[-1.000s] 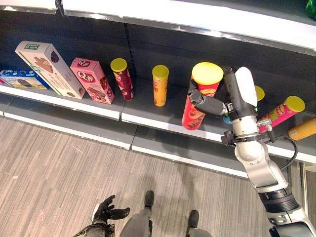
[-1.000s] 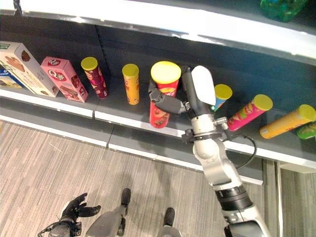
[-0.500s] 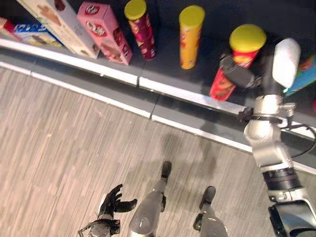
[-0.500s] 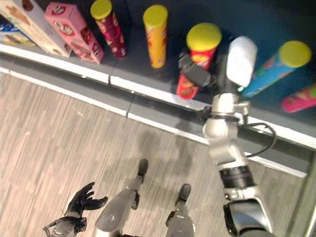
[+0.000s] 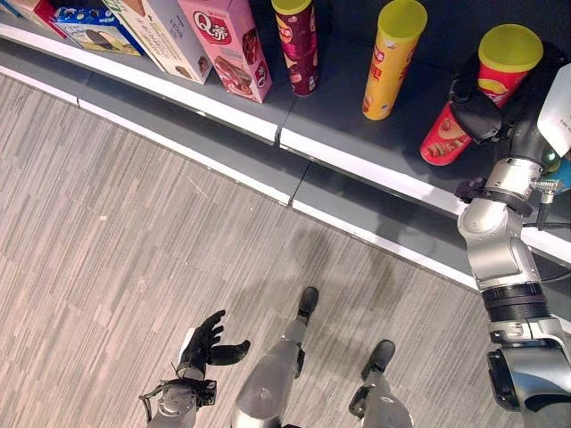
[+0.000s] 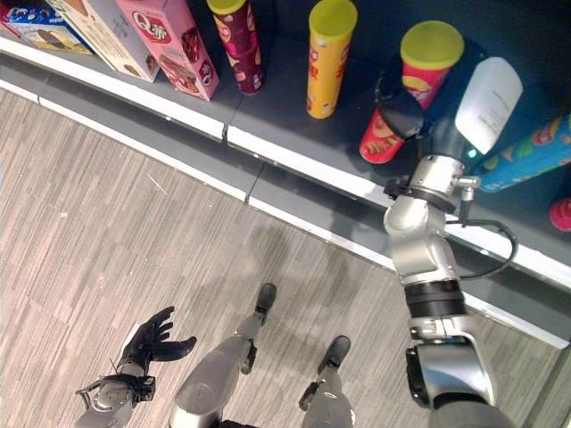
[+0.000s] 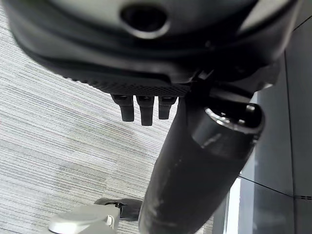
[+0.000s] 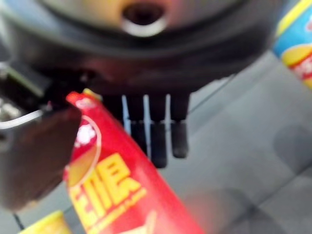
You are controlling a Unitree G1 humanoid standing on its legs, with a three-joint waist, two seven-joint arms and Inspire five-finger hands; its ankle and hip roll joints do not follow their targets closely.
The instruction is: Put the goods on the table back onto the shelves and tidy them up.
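Grey shelf (image 5: 357,134) above wood-look floor (image 5: 134,223)

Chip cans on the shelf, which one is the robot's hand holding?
The red can with the yellow lid, gripped by the right hand; the yellow can and dark red can stand free.

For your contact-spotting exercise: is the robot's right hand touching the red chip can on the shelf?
Touching. In the left eye view the right hand wraps the red chip can; the right wrist view shows its thumb against it.

Dark shelf (image 5: 357,134) carrying boxes: a pink box (image 5: 230,45); and upright maroon (image 5: 299,45), yellow (image 5: 390,58) and red (image 5: 468,111) tubes.
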